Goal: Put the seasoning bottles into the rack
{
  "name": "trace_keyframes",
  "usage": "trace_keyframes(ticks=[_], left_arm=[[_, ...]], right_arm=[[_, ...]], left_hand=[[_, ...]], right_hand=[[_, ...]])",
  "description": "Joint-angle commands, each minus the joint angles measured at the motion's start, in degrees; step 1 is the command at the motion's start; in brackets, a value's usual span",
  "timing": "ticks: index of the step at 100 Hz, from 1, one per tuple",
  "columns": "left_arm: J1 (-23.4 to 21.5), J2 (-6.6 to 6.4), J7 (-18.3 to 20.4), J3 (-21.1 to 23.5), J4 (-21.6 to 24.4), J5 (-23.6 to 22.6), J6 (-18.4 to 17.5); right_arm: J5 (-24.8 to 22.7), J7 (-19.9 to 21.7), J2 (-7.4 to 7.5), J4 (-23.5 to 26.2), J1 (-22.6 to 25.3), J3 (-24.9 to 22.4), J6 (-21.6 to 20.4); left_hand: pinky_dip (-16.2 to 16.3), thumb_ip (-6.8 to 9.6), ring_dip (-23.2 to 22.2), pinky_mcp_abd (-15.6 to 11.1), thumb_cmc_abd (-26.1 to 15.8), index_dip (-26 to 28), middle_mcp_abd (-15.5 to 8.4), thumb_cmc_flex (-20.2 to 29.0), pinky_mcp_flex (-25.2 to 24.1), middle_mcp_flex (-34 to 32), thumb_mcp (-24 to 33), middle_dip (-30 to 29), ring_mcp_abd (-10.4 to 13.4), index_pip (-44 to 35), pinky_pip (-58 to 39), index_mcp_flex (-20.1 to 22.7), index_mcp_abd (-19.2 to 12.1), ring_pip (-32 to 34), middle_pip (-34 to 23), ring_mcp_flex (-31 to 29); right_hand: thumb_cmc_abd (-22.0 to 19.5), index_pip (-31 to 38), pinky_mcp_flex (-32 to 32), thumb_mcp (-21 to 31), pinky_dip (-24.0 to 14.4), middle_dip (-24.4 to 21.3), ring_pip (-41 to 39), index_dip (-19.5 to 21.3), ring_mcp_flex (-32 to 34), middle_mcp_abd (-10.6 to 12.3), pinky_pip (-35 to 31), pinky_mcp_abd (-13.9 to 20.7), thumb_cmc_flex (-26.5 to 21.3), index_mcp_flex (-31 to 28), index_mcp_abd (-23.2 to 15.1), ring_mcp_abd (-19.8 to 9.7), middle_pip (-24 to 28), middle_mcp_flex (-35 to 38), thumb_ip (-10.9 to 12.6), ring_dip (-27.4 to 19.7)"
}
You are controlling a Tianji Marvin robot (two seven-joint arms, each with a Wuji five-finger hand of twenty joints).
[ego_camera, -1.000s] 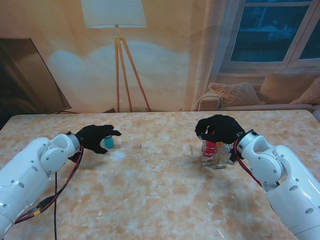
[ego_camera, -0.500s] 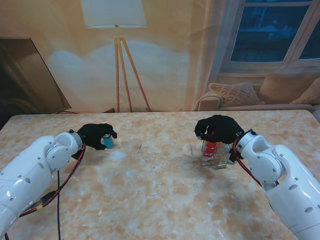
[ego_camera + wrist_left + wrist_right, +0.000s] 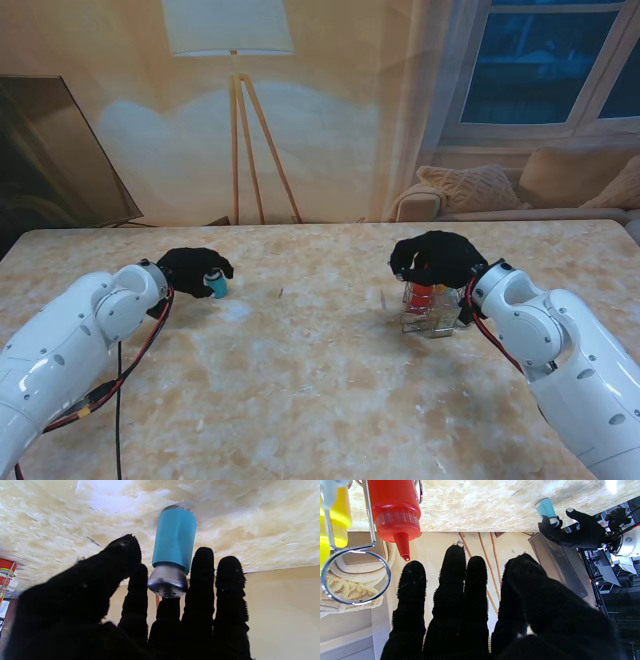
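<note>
A small blue bottle (image 3: 216, 286) with a silver cap (image 3: 168, 584) stands upright on the marble table, on my left. My left hand (image 3: 190, 268) reaches over it from my side. Its fingers (image 3: 203, 580) rest beside and behind the cap, and the thumb (image 3: 120, 555) stays apart from the bottle. On the right is a chrome wire rack (image 3: 432, 320) holding a red squeeze bottle (image 3: 395, 507) and a yellow one (image 3: 332, 512). My right hand (image 3: 432, 258) hovers over the rack top, fingers stretched out and holding nothing.
One rack ring (image 3: 355, 603) beside the red bottle has nothing in it. The marble table (image 3: 320, 380) stretches between the two hands. Beyond its far edge are a floor lamp (image 3: 236, 120) and a sofa (image 3: 520, 190).
My left hand slid closer over the blue bottle and drew its fingers and thumb in around it. The right hand and the rack stayed where they were.
</note>
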State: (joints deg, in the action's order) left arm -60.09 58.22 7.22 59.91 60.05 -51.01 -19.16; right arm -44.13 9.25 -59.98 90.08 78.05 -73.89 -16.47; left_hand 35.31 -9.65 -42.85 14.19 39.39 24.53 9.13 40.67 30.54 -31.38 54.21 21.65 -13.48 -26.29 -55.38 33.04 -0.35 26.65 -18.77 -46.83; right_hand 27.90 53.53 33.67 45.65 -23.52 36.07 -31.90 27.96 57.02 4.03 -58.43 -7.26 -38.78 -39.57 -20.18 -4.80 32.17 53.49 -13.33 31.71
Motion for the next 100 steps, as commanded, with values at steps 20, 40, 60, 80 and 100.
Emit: trace_keyframes(ticks=[20,40,60,80,100], left_arm=[[-0.47,0.04,1.69,0.64,1.00,0.15,0.07],[0.31,0.05,2.02,-0.23,0.76,0.42,-0.38],[0.91,0.18,2.24,-1.01,0.31,1.24,-0.02],[0.99,0.51,1.22,-0.96,-0.18,1.97,0.81],[1.01,0.72,0.80,-0.88,-0.87,2.94,1.37]], right_arm=[[-0.49,1.25,-0.05,0.10,0.31,0.14,-0.03],[-0.45,1.22,-0.07,-0.09,0.16,0.24,0.15],[-0.34,1.16,-0.09,-0.15,0.07,0.32,0.27],[-0.23,1.04,-0.14,-0.20,0.07,0.50,0.62],[-0.07,1.34,-0.13,-0.43,-0.32,0.92,0.92]], left_hand=[[2.97,-0.13,1.37,3.85,-0.79,-2.41,2.72,-1.10,-2.79,5.43,-0.49,-2.05,-2.63,3.75,-0.32,-1.87,-1.99,-0.01,2.78,2.66],[4.77,0.60,-1.14,2.11,-2.67,1.60,1.39,2.26,-0.86,3.30,-1.94,-0.71,-0.89,-3.42,-2.78,4.64,-1.73,3.65,1.22,0.57],[3.47,-3.57,-4.40,-3.55,-2.58,4.04,-0.74,12.99,5.39,-3.53,-9.93,2.07,3.37,-12.95,-5.19,8.71,0.35,7.25,-4.08,-5.72],[2.20,-2.38,-10.61,-6.80,-3.90,2.73,0.24,18.70,10.43,-13.41,-12.81,10.23,7.08,-22.09,-5.23,11.20,2.05,4.48,-9.17,-12.35],[2.22,-2.30,-10.15,-7.04,-4.72,2.21,2.18,19.26,11.64,-18.16,-13.26,14.50,7.47,-23.99,-5.00,12.45,2.46,4.12,-7.30,-13.77]], right_hand=[[1.89,2.31,-0.11,2.37,0.42,0.77,-0.42,0.83,1.12,1.62,0.33,0.12,0.55,-1.33,-2.52,-1.42,0.11,2.00,0.96,0.79],[1.80,2.35,-0.11,2.72,0.45,0.83,-0.38,0.76,1.16,1.59,0.33,0.10,0.78,-1.34,-2.48,-1.39,0.06,2.03,0.81,0.79],[1.71,2.43,-0.17,2.70,0.48,0.86,-0.42,0.75,1.16,1.47,0.35,0.14,0.76,-1.40,-2.38,-1.38,0.06,2.06,0.78,0.82],[1.51,2.51,-0.20,2.62,0.47,0.88,-0.42,0.78,1.13,1.52,0.32,0.05,0.84,-1.49,-2.35,-1.34,0.06,2.06,0.78,0.84],[1.41,2.48,-0.20,2.49,0.47,0.87,-0.41,0.75,1.05,1.59,0.31,0.08,0.83,-1.48,-2.35,-1.33,0.07,2.07,0.81,0.84]])
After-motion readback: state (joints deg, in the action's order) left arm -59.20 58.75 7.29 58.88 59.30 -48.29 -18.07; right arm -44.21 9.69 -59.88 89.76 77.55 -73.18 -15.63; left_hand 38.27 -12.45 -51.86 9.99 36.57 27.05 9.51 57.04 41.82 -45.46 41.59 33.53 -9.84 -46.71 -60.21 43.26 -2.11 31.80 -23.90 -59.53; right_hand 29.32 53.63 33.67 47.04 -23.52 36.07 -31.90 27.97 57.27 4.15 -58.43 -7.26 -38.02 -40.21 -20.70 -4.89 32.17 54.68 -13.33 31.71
